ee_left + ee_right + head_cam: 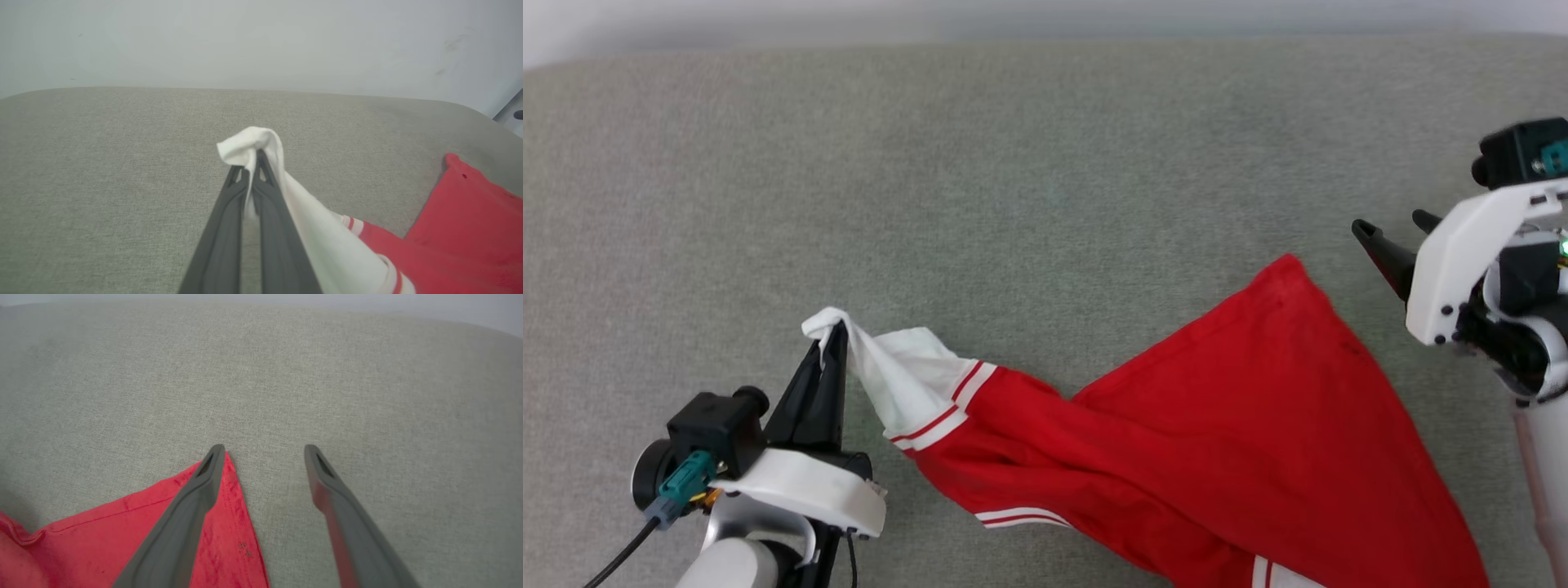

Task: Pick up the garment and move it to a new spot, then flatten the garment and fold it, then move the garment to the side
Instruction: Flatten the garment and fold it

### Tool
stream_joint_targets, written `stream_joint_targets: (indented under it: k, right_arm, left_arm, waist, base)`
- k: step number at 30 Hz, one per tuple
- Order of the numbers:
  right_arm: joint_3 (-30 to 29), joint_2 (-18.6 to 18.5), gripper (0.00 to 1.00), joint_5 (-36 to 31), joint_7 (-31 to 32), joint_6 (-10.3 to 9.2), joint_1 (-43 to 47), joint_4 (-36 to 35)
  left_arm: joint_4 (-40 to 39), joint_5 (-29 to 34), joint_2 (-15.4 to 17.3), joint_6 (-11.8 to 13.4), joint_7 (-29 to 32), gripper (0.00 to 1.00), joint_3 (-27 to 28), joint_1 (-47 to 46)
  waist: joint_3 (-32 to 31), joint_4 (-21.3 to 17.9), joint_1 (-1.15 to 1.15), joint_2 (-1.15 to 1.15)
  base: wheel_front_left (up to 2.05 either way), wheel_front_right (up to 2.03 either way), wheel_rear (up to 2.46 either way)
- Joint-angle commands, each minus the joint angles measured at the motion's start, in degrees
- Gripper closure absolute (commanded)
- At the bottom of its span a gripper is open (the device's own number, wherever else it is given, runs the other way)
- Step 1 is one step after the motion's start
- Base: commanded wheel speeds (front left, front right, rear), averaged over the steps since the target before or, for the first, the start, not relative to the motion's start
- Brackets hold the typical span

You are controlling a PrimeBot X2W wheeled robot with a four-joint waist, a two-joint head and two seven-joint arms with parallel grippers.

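Garment [1241, 425], one; left pincer [829, 339], right pincer [1390, 222].

Grey-green woven upholstered surface [1013, 180], rounded far edge. Pale wall [261, 41] behind, faint scuffs upper right. Small dark object [518, 114] at right edge, unidentifiable.

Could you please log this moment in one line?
left gripper: shut on garment sleeve | right gripper: open | garment: on grey surface

A grey-green woven fabric surface [1045, 163], padded with a rounded far edge, spreads across the scene. Behind it rises a plain pale wall [261, 41], evenly and softly lit.
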Motion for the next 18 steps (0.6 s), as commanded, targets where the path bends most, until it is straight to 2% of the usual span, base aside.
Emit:
stream_joint_targets:
  k: [1,6,7,12,13,14,15,18]
  right_arm:
    - [0.80,-0.32,0.00,0.82,3.88,-0.02,-2.76,0.83]
    - [3.77,-0.03,0.00,0.78,12.03,-0.02,-5.61,4.46]
    - [6.01,0.61,0.00,1.47,15.26,-0.02,-5.21,7.31]
    - [9.57,1.13,0.00,2.87,18.39,0.00,-2.53,11.45]
    - [10.13,1.21,0.41,3.22,18.41,0.06,-2.29,11.96]
    - [10.61,1.28,0.93,3.50,18.30,0.06,-2.20,12.41]
    - [11.05,1.28,1.00,3.67,17.95,0.07,-2.13,12.55]
    - [11.49,0.32,1.00,4.08,15.78,0.05,-3.60,12.40]
  left_arm:
    - [0.16,0.38,-0.42,-0.46,-0.52,1.00,-0.35,-1.78]
    - [0.80,0.57,-1.22,-1.52,-1.11,1.00,-1.20,-4.70]
    - [1.60,0.56,-1.63,-1.94,-1.50,1.00,-1.57,-5.82]
    - [2.74,0.35,-1.99,-2.29,-1.95,1.00,-1.84,-6.44]
    - [2.98,0.29,-2.03,-2.36,-2.11,1.00,-1.86,-6.54]
    - [3.25,0.18,-2.02,-2.38,-2.14,1.00,-1.85,-6.52]
    - [3.48,0.06,-2.00,-2.31,-2.12,1.00,-1.84,-6.37]
    - [4.33,-0.16,-1.75,-2.39,-2.30,1.00,-1.69,-5.91]
  waist:
    - [3.02,2.30,-0.01,0.00]
    - [6.02,3.98,-0.01,0.00]
    - [6.92,4.66,-0.01,0.00]
    - [7.17,5.03,-0.01,0.00]
    - [7.14,5.03,-0.01,0.00]
    - [6.99,4.97,-0.01,0.00]
    - [6.75,4.88,-0.01,0.00]
    - [5.73,4.51,-0.01,0.00]
  base:
    - [0.00,0.00,0.00]
    - [0.00,0.00,0.00]
    - [0.00,0.00,0.00]
    - [0.00,0.00,0.00]
    - [0.00,0.00,0.00]
    - [0.00,0.00,0.00]
    - [0.00,0.00,0.00]
    - [0.00,0.00,0.00]
